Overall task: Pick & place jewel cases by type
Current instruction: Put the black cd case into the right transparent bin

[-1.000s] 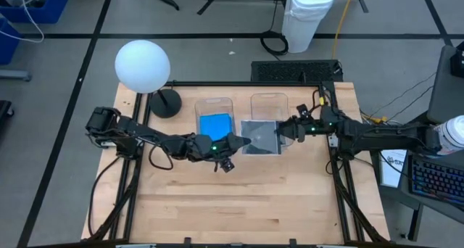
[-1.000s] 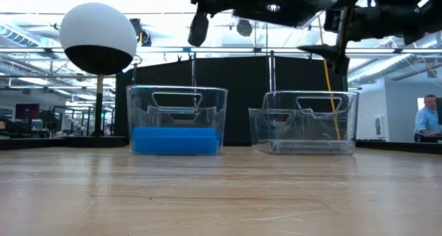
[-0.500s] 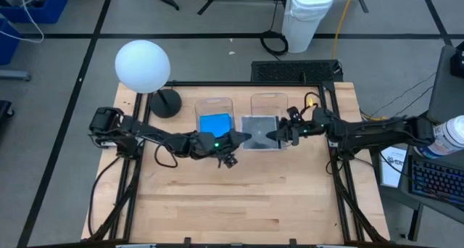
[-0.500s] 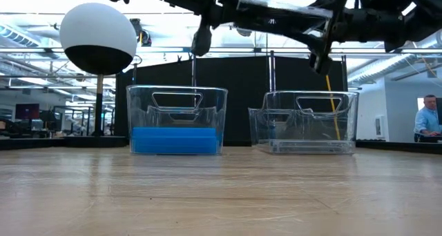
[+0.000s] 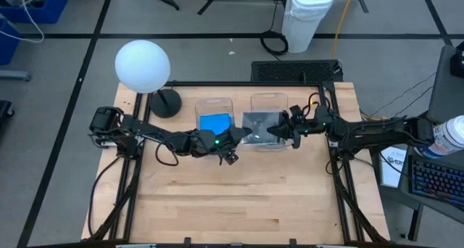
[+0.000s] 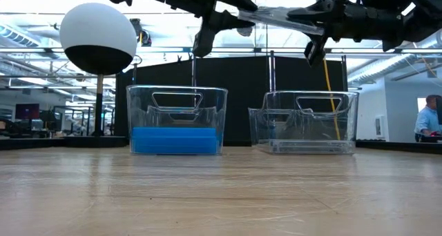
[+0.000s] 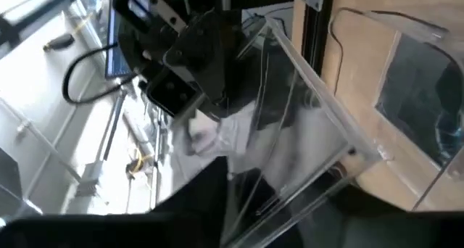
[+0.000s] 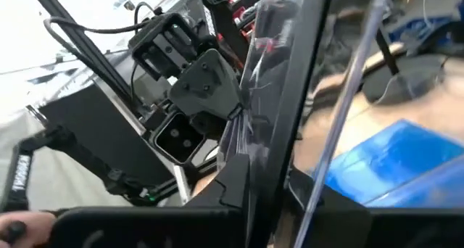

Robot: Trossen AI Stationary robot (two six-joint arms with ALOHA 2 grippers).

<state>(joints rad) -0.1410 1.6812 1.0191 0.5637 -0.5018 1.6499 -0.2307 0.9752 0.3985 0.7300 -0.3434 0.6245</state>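
A grey see-through jewel case [image 5: 261,125] hangs high over the right clear tub [image 5: 267,101], nearly flat in the low view [image 6: 276,16]. My right gripper [image 5: 284,130] is shut on its right side. My left gripper [image 5: 238,135] stands at the case's left edge, fingers apart on either side of that edge [image 7: 304,197] in the left wrist view. Blue jewel cases [image 6: 173,139] lie stacked in the left tub [image 5: 215,106]. Grey cases [image 6: 304,146] lie flat on the right tub's floor. My right gripper pinches the case's edge [image 8: 272,161] on the side toward the table's right, between its two fingers. The fingers come in about level from the right. The case is lifted clear above the right tub, close to flat, sloping a little down toward my right gripper.
A lamp with a white ball shade [image 5: 142,65] and a black foot [image 5: 166,103] stands at the table's far left. The two tubs stand side by side at the far middle. Bare wooden tabletop [image 5: 232,197] lies nearer than the arms.
My right gripper has come in toward the table's left, rolled its wrist and shut on the case's right edge. My left gripper, which held the case by its left edge, has parted its fingers. The case has stayed high over the right tub.
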